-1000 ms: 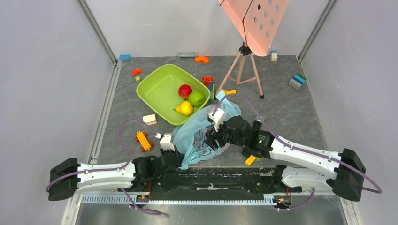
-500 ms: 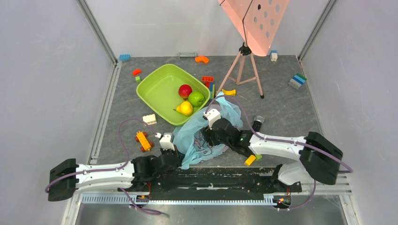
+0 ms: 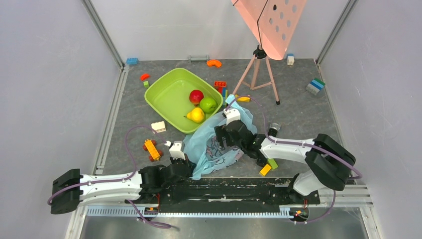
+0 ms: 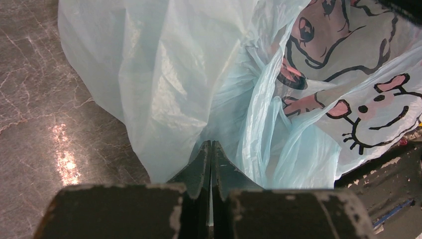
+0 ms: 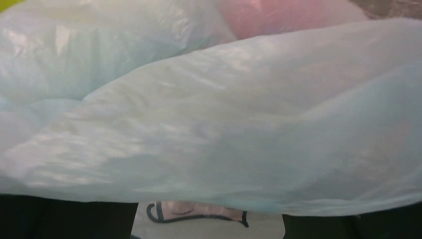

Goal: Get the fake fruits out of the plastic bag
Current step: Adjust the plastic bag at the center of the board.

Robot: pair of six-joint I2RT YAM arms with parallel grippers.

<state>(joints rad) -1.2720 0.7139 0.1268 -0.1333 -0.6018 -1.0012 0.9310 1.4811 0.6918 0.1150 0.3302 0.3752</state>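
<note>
Plastic bag (image 4: 189, 89) film is pinched between the clamped fingers (image 4: 201, 167) of the left gripper (image 4: 211, 154), at the bag's near left corner. The right gripper (image 3: 225, 135) has its fingers (image 5: 64, 221) spread wide and released, with blue film draped across them. The bag lies crumpled between the two arms, just beside the green tub (image 3: 169, 92). In the tub sit a red fruit (image 3: 196, 95), a green apple (image 3: 208, 104) and a yellow fruit (image 3: 196, 115), close together.

Lab test booth: grey panels (image 3: 50, 74), tripod (image 3: 259, 52)
</note>
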